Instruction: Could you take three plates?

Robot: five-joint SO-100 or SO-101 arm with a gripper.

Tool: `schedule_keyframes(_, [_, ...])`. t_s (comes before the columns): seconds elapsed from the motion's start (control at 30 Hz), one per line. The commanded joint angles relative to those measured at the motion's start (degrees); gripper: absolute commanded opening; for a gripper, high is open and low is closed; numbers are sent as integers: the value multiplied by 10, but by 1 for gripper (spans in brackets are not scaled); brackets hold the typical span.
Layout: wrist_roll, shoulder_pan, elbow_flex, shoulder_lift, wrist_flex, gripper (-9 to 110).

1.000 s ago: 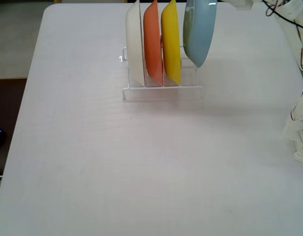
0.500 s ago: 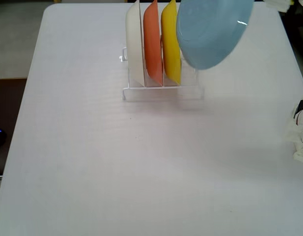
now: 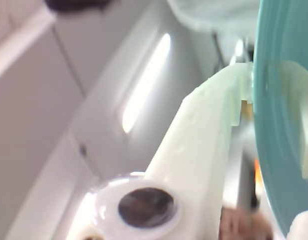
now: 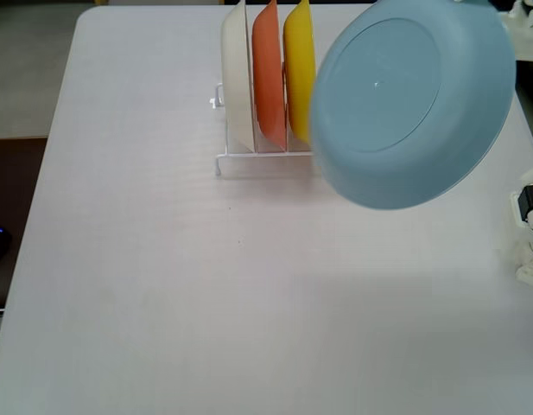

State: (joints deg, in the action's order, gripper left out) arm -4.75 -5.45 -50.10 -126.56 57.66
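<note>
A wire rack [image 4: 249,160] made of thin white rods stands on the big white table [image 4: 162,285], near the far edge in the fixed view. Three round plastic plates stand on their edges in the rack, side by side. From left to right in that view they are a cream-white plate [image 4: 237,78], an orange plate [image 4: 268,73] and a yellow plate [image 4: 299,69]. They sit close together, each in its own slot.

A fourth plate, a round light blue plastic plate [image 4: 413,99] with a raised rim, is up in the air in front of the rack's right end. Its flat bottom faces the fixed camera. It looks very big there and it hides the right part of the rack and a bit of the yellow plate's edge.

So there are four plates in all: one cream-white, one orange, one yellow and one light blue. There is one rack.

In the wrist view the white plastic claw [image 3: 246,100] is pinching the rim of the light blue plate [image 3: 286,125]. One white finger [image 3: 203,145] lies against the plate's outer side. The other finger is seen only dimly through the plate. That view is blurry and mostly shows a pale ceiling with a long bright light [image 3: 146,82].

White robot parts with wires [image 4: 529,233] stand at the table's right edge in the fixed view.
</note>
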Motion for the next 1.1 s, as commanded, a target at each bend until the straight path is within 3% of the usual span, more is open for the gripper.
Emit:
schedule_keyframes(0.0, [12,-51,-61,-7,-124,-1])
schedule_keyframes(0.23, [34,-75,-126,48,-265,-1])
schedule_keyframes(0.67, [63,-27,-136,194,-492,-1])
schedule_keyframes(1.07, [62,-11,-144,212,-513,-1])
